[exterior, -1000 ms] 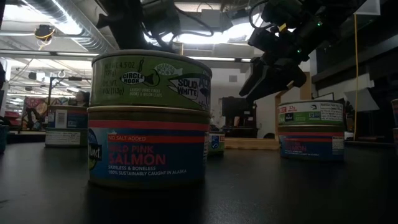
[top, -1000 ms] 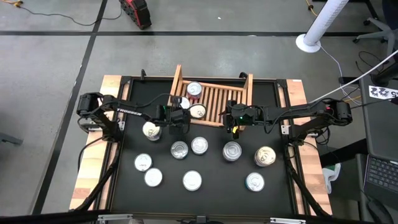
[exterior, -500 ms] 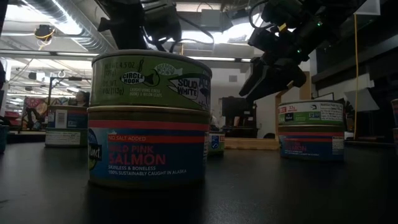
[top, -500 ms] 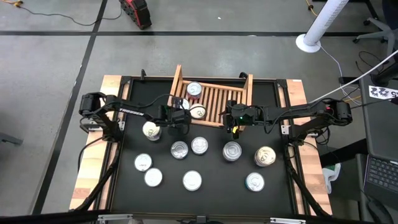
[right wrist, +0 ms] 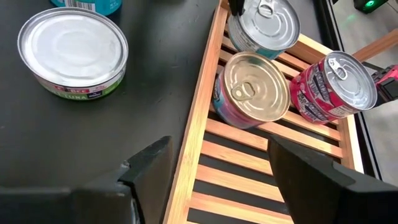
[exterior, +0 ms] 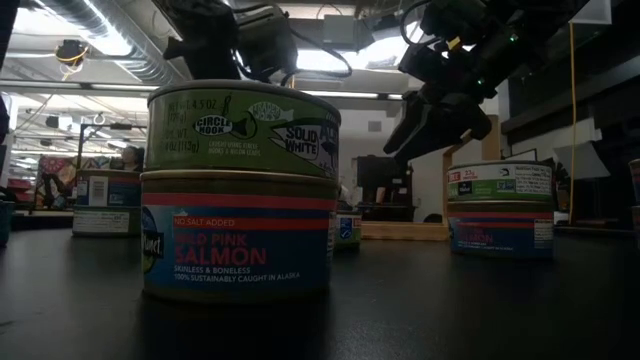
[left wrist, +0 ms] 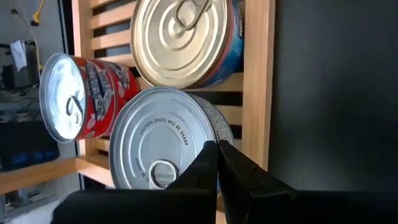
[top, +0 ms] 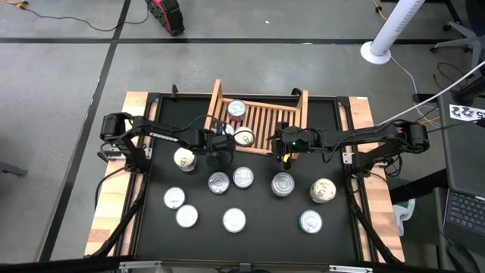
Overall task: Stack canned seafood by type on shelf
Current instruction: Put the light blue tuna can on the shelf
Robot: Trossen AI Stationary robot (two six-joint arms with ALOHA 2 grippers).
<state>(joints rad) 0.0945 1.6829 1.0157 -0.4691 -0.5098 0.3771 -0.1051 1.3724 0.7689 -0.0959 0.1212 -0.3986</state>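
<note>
Three tins sit on the wooden shelf (top: pixel 261 121), all at its left end: a red-labelled tin (top: pixel 236 109) toward the far rail, a gold-lidded tin (top: pixel 243 136) by the near rail, and a silver-lidded tin (left wrist: pixel 163 140) partly under the left gripper (top: pixel 221 139). Left jaws are closed and empty, tips just over the silver lid's rim at the shelf's left board. Right gripper (top: pixel 286 145) hovers over the shelf's near rail toward its right end, jaws spread wide, holding nothing; the three shelf tins lie ahead of it, well apart from its fingertips (right wrist: pixel 152 163). Remaining tins stand on the black worktop (top: pixel 258 208) in front of the shelf; one green-labelled tuna tin (right wrist: pixel 73 53) is close to the shelf's near rail. Low view: a green "Solid White" tin (exterior: pixel 243 126) stacked on a pink salmon tin (exterior: pixel 238 238).
</note>
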